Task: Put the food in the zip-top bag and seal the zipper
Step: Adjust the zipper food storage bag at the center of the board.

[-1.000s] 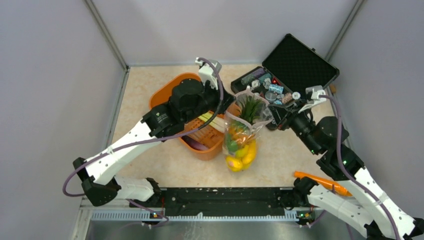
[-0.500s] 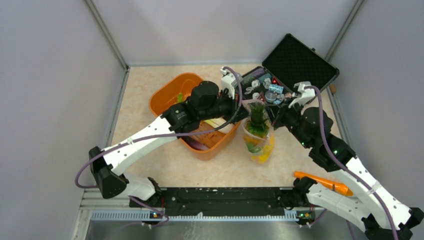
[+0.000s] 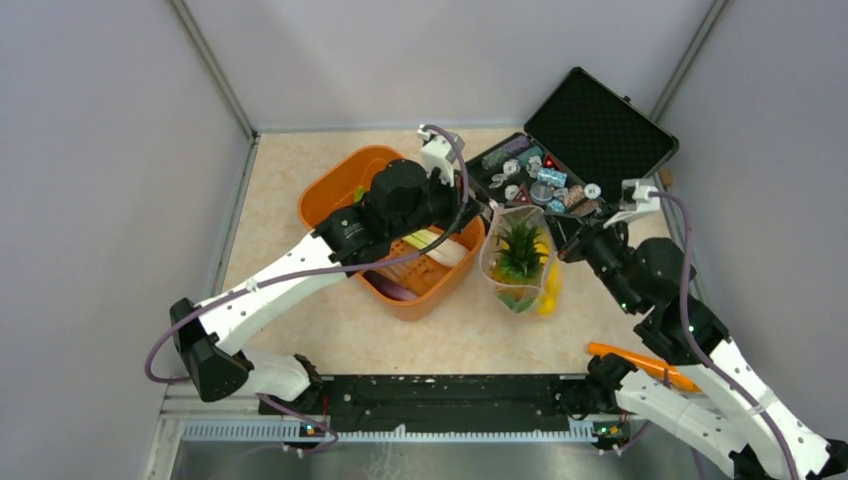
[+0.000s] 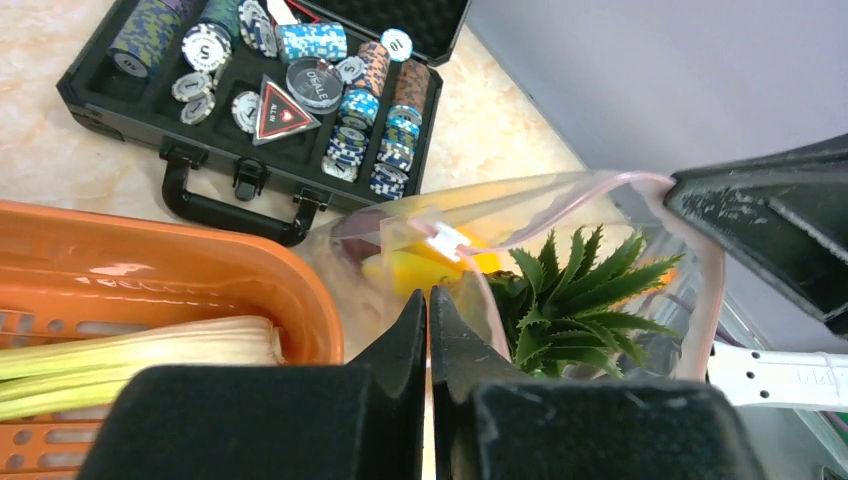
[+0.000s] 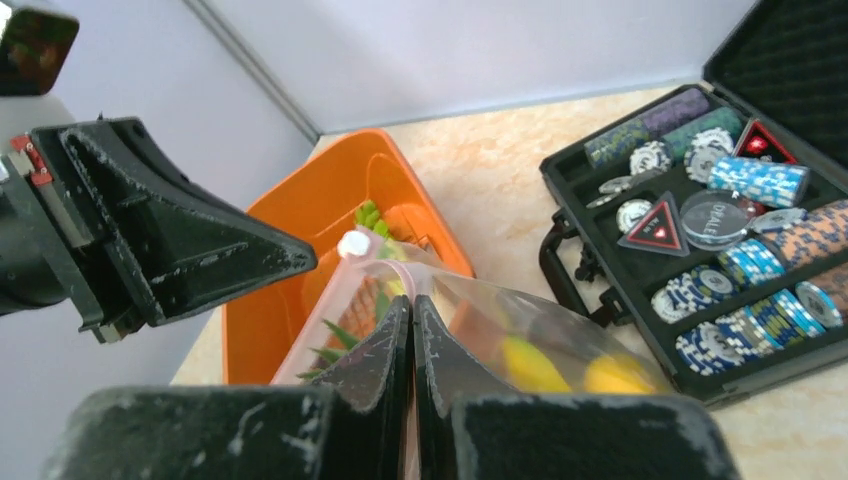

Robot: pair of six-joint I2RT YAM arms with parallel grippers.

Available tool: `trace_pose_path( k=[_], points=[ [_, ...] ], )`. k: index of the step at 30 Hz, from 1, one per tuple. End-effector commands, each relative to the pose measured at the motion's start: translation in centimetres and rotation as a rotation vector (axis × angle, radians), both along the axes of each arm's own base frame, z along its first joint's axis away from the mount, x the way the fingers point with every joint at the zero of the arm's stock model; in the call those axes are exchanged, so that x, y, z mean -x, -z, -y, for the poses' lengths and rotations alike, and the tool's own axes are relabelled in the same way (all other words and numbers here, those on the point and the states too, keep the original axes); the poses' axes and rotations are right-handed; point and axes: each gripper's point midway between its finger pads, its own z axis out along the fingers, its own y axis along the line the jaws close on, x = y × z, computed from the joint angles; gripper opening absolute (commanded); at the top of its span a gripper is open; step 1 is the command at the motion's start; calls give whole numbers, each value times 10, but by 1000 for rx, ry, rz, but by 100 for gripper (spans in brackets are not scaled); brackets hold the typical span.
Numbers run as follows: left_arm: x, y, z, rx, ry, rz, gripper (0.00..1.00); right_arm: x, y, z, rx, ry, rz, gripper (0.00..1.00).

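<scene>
I see the zip-top bag (image 3: 515, 265) upright between orange tub (image 3: 330, 195) and black case (image 3: 600, 125), zipper (image 4: 716, 300) unsealed, pineapple (image 3: 520, 250) inside. Left gripper (image 4: 428, 300) is shut and empty beside the rim; right gripper (image 5: 411, 305) is clamped on the rim.

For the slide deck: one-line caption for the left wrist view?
Left gripper shut and empty beside the zip-top bag mouth, pineapple inside, zipper unsealed.

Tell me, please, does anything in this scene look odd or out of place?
Yes. The zip-top bag hangs between the left hand and the right hand, its zipper gaping open over the pineapple crown. The leafy stalk lies in the orange tub, outside the bag.
</scene>
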Motion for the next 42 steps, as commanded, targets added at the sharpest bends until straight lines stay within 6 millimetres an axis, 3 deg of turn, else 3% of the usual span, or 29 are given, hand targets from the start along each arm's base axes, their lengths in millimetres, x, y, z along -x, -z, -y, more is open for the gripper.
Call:
trace_pose_path(
  k=[1,3,4,6,9,11,15,18,23,29,33,35,38,40,42],
  points=[
    [9,-40,6,107,66,61,0,0,-26,-36,12,-154,7,0],
    [11,-36,8,89,70,51,0,-7,-19,-42,0,-145,-50,0],
    [9,-34,4,76,44,46,12,-11,-16,-41,-3,-120,-66,0],
    [13,-38,-7,88,18,50,53,-17,-11,-36,3,-77,-74,0],
    [30,-43,-21,132,42,66,75,-19,-12,-31,18,-53,-56,0],
    [36,-29,-31,91,42,48,78,-19,-14,-31,14,-57,-44,0],
    [44,20,-46,-64,26,-61,83,-17,-15,-35,3,-83,-32,0],
    [51,42,-47,-52,24,-122,88,-16,-15,-38,-3,-97,-29,0],
    [36,65,-53,-71,-89,-161,86,-13,-14,-43,-10,-124,-30,0],
    [33,75,-33,-76,-67,-202,73,-13,-14,-45,-20,-137,-26,0],
    [28,88,-20,-91,-66,-249,53,-12,-10,-48,-13,-150,-31,0],
    [32,96,-17,-122,-45,-280,38,-13,-8,-46,-2,-144,-31,0],
    [34,98,-20,-163,-51,-302,1,-14,-5,-42,7,-122,-36,0],
    [26,83,-25,-152,-80,-244,0,-14,-3,-42,14,-120,-35,0],
    [17,54,-27,-126,-95,-158,0,-11,-5,-42,31,-140,-13,0]
  ],
)
